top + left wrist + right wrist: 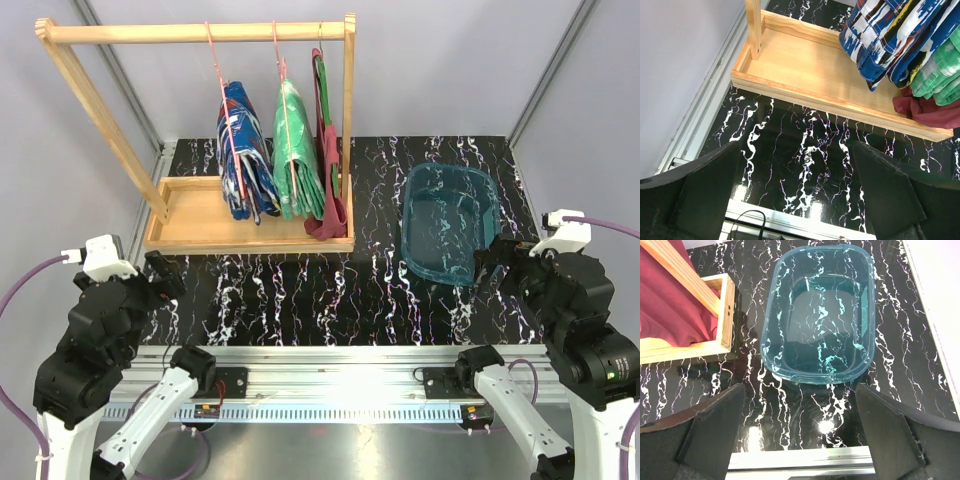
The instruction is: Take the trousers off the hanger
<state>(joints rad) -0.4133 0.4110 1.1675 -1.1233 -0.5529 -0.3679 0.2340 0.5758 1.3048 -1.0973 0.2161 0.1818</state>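
Note:
Two pairs of trousers hang folded over pink hangers (216,70) on a wooden rack's rail (200,33). The blue pair with red and white splashes (243,160) is on the left and the green mottled pair (297,160) beside it. A dark red garment (328,190) hangs at the right post. In the left wrist view the blue trousers (895,40) and green trousers (940,75) dangle at the upper right. My left gripper (797,190) is open over bare table in front of the rack. My right gripper (800,430) is open near the table's front edge, holding nothing.
The rack stands in a shallow wooden tray base (200,225) at the back left. A clear teal plastic tub (450,225) sits at the right, just beyond my right gripper. Grey walls close in the table's sides and back.

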